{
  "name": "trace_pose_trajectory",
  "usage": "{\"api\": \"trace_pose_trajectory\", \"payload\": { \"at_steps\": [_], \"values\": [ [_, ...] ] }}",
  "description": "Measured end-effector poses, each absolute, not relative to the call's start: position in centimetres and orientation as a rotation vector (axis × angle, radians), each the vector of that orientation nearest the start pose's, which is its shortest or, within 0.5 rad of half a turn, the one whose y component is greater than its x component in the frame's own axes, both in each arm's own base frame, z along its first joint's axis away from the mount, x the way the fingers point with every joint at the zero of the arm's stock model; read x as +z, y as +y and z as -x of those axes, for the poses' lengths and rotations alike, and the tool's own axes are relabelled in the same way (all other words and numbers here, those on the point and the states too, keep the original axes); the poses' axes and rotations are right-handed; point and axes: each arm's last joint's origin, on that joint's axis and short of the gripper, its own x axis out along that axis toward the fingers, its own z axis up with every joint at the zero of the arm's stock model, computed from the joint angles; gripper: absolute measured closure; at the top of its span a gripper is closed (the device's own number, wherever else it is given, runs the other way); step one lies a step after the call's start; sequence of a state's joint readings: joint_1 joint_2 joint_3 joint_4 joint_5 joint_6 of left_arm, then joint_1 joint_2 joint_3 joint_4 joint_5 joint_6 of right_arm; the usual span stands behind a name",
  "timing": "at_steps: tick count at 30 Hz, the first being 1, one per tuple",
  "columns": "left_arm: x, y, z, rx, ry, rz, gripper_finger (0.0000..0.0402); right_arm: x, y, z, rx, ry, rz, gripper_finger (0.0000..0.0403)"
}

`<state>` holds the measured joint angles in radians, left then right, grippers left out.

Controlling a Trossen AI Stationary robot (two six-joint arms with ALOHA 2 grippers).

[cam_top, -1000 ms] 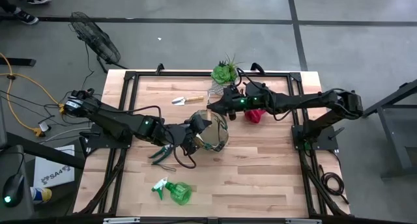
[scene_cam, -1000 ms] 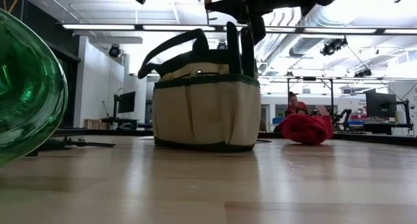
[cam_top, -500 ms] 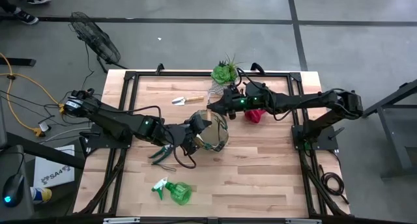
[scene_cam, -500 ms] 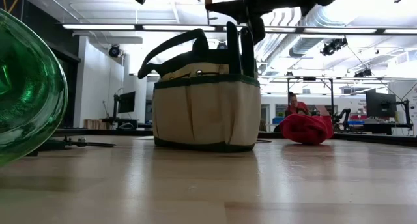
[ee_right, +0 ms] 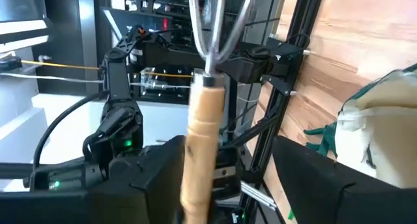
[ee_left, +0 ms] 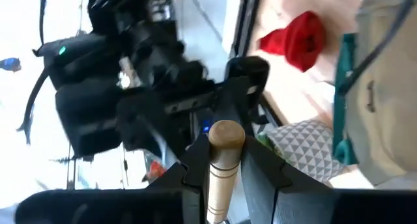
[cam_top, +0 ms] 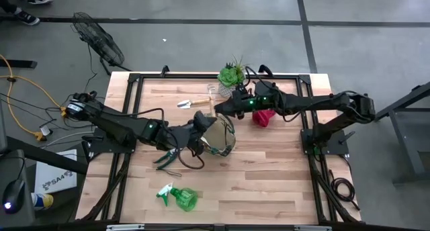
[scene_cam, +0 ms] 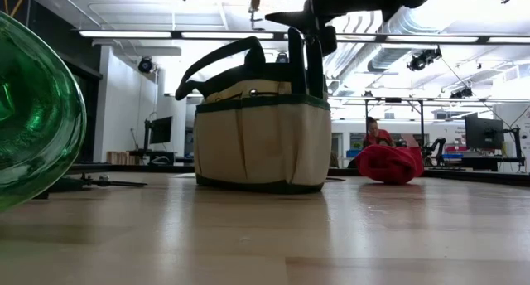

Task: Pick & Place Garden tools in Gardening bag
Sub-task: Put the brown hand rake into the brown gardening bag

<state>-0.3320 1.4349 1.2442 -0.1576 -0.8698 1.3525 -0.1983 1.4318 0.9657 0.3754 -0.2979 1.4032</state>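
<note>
A rake with a wooden handle (ee_right: 203, 120) and metal tines hangs in the air above the khaki gardening bag (cam_top: 220, 135), between my two grippers. My left gripper (ee_left: 225, 178) is shut on the handle. My right gripper (ee_right: 234, 165) is open, one finger on each side of the handle near the tines; whether a finger touches it, I cannot tell. The bag stands upright on its flat base (scene_cam: 261, 184) at mid-table. A trowel (cam_top: 193, 102), pruning shears (cam_top: 166, 158), a green spray bottle (cam_top: 180, 197) and a red cone (cam_top: 262, 118) lie on the table. My left gripper pinches the rake's wooden handle (ee_left: 223, 160) between its two fingers, a little short of the rounded free end. That end (ee_left: 226, 134) sticks out past the fingertips. The rake is lifted clear, over the bag's far rim.
A green succulent (cam_top: 232, 75) in a white patterned pot (ee_left: 296, 140) stands at the table's far edge, close behind my right gripper. The bag's dark loop handles (scene_cam: 240, 57) rise just under both grippers. A black frame (cam_top: 134, 76) runs round the table.
My right gripper has opened around the rake's handle, while my left gripper has closed on it. Both hands have stayed in place above the bag and rolled slightly. The rake remains in the air.
</note>
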Motion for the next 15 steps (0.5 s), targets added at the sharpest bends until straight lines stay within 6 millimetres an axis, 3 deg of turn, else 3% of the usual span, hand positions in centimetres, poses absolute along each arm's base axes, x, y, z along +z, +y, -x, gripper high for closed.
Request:
{"api": "trace_pose_trajectory", "payload": {
  "at_steps": [7, 15],
  "values": [
    [36.9, -9.1, -29.0, 0.420, 0.533, -1.315, 0.0348, 31.2, -7.2, -30.6, 0.088, 0.147, -1.392, 0.0168],
    [39.3, -11.4, -25.1, 0.564, 0.332, -0.828, 0.0348, 33.1, -8.5, -27.0, 0.012, 0.153, -1.244, 0.0168]
  ]
}}
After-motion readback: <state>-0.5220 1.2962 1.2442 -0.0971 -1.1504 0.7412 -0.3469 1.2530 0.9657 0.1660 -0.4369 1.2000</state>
